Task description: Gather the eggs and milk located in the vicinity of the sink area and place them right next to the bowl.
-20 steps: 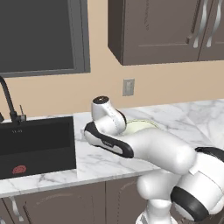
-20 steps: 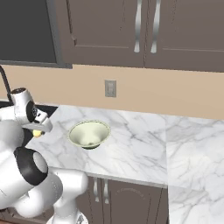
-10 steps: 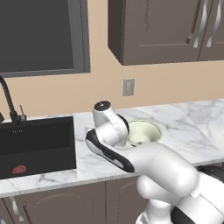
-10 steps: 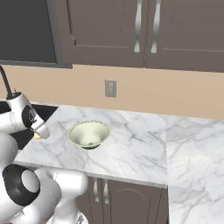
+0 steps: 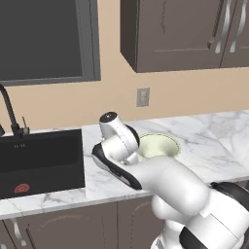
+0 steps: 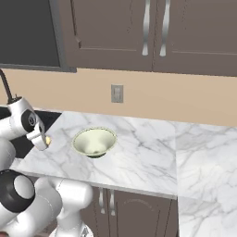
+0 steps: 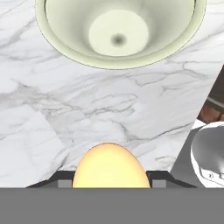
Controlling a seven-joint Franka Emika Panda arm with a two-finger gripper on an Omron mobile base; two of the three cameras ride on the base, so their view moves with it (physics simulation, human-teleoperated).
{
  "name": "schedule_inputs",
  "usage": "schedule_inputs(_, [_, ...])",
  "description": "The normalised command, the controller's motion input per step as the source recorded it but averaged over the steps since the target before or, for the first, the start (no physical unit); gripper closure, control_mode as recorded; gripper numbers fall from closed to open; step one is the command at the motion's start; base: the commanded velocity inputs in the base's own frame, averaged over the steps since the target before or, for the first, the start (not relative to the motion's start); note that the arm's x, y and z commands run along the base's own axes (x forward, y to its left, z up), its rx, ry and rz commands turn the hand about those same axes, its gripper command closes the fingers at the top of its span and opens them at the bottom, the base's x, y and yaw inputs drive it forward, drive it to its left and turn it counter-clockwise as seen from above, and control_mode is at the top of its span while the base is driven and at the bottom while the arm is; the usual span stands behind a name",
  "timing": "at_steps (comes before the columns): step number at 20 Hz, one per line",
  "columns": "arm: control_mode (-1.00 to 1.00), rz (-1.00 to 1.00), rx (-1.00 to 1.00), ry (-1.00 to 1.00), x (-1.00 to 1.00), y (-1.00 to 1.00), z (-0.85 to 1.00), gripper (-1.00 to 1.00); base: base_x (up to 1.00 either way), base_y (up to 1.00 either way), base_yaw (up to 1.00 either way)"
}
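A: One long marble counter point(image 6: 139, 152) carries everything here, with dark cabinets point(image 6: 152, 32) above it and a wall outlet point(image 6: 117, 93) on the tan wall behind. What sits at its left end?

B: The black sink point(image 5: 39, 158), let into the counter at the far left, with its tall curved faucet point(image 5: 12, 114) at the back edge. A flat red round thing point(image 5: 21, 188) lies on the basin floor near the front left.

A: And the arm?

B: The white arm point(image 5: 165, 185) bends low over the counter between the sink and the bowl point(image 6: 94, 141). In the left base view its wrist hides part of the bowl.

A: Where does the bowl stand?

B: On bare marble, right of the sink and roughly mid-depth on the counter. From the hand view it lies just ahead of the gripper point(image 7: 109, 177), seen from above, its inside plain.

A: What are the jaws doing?

B: They are pinching the egg point(image 7: 110, 167). In the hand view the yellow-orange oval sits squarely between the two dark tips. In the right base view the egg point(image 6: 47, 139) shows as a small yellow spot at the gripper point(image 6: 42, 140), above the counter, left of the bowl and apart from it.
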Motion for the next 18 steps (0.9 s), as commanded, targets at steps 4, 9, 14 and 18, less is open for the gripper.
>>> schedule_inputs(4, [-1.00,-0.12,0.00,-0.05,0.09,-0.19,-0.07,1.00,0.00,0.00,0.00])
schedule_inputs(9, [-1.00,0.02,0.00,-0.01,-0.01,-0.37,-0.01,1.00,0.00,0.00,0.00])
schedule_inputs(14, [-1.00,0.00,0.00,-0.03,0.00,-0.70,-0.13,1.00,0.00,0.00,0.00])
schedule_inputs(18, [-1.00,0.00,0.01,-0.07,-0.08,-0.14,-0.10,1.00,0.00,0.00,0.00])
